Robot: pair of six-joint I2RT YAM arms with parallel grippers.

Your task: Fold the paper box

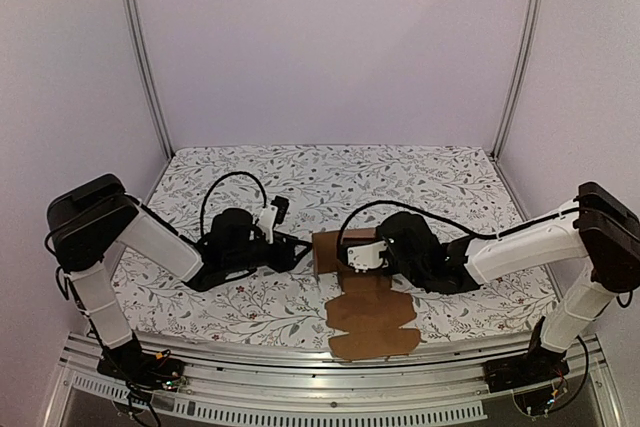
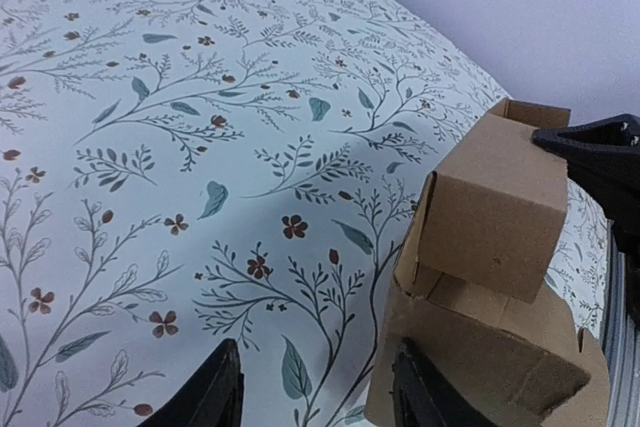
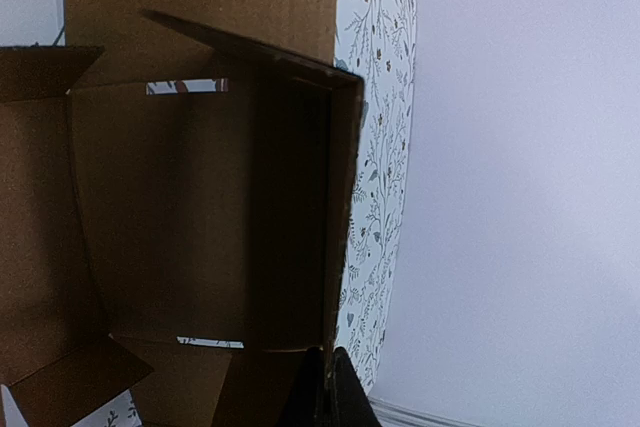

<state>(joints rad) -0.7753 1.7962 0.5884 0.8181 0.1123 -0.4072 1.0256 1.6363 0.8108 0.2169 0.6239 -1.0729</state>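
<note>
Your paper box (image 1: pixel 370 312) sits on the floral tabletop (image 1: pixel 250 172) just right of centre, close to the near edge. It is half formed. The far part stands up as a small boxy carton, while the rest lies flat as a notched sheet reaching toward the near edge.

Your right jaws are closed, pinching the edge of one raised wall. In the right wrist view that wall's thin edge runs straight down into the fingertips (image 3: pixel 335 402), and the carton's open inside spreads to the left of them.

Your left jaws stand open, low over the tabletop, on the carton's left side. Mostly patterned cloth shows between them. In the left wrist view the box lies to the right of the gap, mostly outside it. The finger nearer the box (image 2: pixel 425 392) overlaps the cardboard's lower corner, and you cannot tell whether it touches. The other finger (image 2: pixel 215 392) is apart from the cardboard.
</note>
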